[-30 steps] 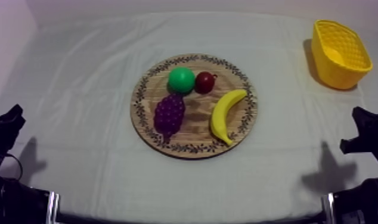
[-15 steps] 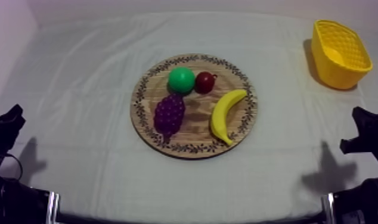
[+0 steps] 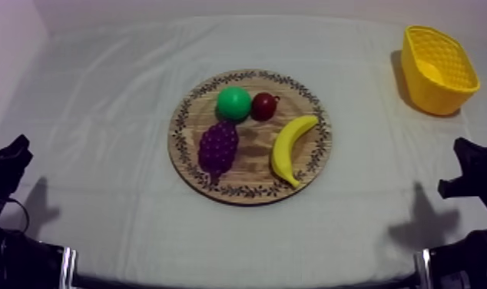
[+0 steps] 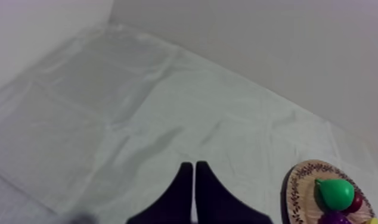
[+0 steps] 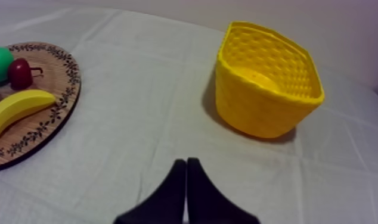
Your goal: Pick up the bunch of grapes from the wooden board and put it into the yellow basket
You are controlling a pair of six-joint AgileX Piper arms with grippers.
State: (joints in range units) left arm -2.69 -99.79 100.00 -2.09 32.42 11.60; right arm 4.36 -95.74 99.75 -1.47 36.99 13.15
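Note:
A purple bunch of grapes lies on the left part of the round wooden board in the middle of the table. The yellow basket stands at the far right, and close ahead in the right wrist view. My left gripper is shut on nothing, its fingers together as a wedge over bare cloth, the board off to one side. My right gripper is shut too, over cloth between the board and the basket. Both arms are held well above the table's near corners.
Sharing the board with the grapes are a green pear, a small red fruit and a banana. Cloth lies bare between board and basket. A wall rises behind the far edge of the table.

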